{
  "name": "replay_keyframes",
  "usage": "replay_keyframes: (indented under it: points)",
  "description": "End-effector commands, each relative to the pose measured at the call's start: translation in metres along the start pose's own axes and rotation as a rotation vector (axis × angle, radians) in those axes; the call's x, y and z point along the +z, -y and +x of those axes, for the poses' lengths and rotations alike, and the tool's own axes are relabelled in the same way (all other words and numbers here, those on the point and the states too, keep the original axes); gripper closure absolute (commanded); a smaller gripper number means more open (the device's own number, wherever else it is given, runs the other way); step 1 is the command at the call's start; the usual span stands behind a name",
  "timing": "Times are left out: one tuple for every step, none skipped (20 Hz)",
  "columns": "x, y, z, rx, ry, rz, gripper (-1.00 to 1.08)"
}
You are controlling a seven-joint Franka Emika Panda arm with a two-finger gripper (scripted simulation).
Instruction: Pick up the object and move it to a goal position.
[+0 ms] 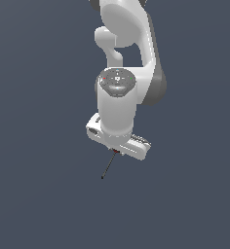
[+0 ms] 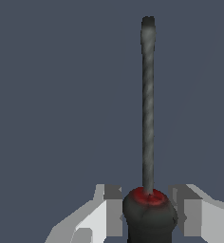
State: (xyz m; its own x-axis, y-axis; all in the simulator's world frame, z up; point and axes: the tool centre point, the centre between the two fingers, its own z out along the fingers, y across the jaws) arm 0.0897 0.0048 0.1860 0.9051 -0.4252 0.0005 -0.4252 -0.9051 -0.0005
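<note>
The object, a small screwdriver (image 2: 148, 104), has its red-and-black handle between my gripper's (image 2: 148, 206) two fingers, and both pads (image 2: 113, 209) appear to touch the handle's sides. Its thin dark shaft points straight away from the wrist. In the exterior view the gripper (image 1: 116, 151) hangs under the white arm, its fingers hidden by the hand. Only the screwdriver's (image 1: 107, 168) shaft sticks out below, slanting down toward the exterior view's left. Whether the tool rests on the surface or hangs above it cannot be told.
A plain dark blue-grey surface (image 1: 39, 194) fills both views. The white arm (image 1: 124, 39) rises above the gripper. No goal marker shows.
</note>
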Motion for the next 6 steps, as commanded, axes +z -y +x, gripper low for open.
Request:
replay_keyframes:
  points:
    - [-0.0079, -0.0010, 0.0012, 0.000, 0.001, 0.000, 1.08]
    - [-0.0094, -0.0011, 0.0016, 0.000, 0.001, 0.000, 1.08]
    - [-0.0101, -0.0011, 0.0020, 0.000, 0.001, 0.000, 1.08]
    - [-0.0102, -0.0010, 0.0023, 0.000, 0.001, 0.000, 1.08]
    - [-0.0097, -0.0008, 0.0026, 0.000, 0.001, 0.000, 1.08]
    - [-0.0094, -0.0007, 0.0026, 0.000, 0.001, 0.000, 1.08]
